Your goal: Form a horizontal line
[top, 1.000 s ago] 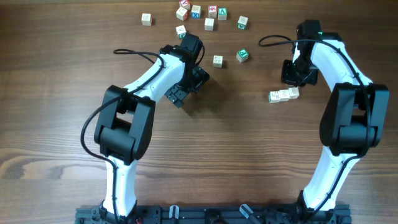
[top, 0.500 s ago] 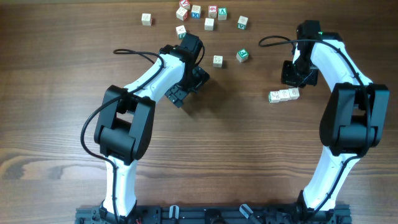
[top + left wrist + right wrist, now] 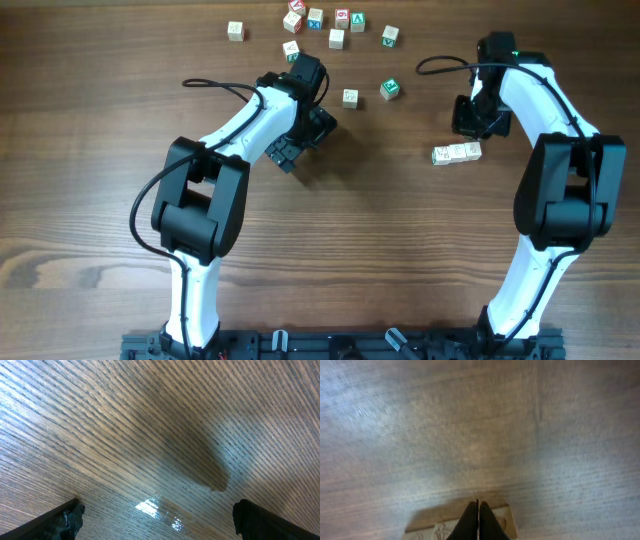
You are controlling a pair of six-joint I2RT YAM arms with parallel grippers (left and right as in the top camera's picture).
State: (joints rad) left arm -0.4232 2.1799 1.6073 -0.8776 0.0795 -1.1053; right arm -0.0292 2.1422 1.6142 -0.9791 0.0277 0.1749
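Line of three cubes found on tabletop, right side | right claw pressed together, tips seen over the line | left claw spread, held over bare wood

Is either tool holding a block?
Nothing is held. The left tool is open over the table; the right tool is shut, empty, by the horizontal line.

On the tabletop, the horizontal line lies just before the right fingers, with one single cube and another behind-left of it, a cube cluster farther behind-left, and the left fingers well left.
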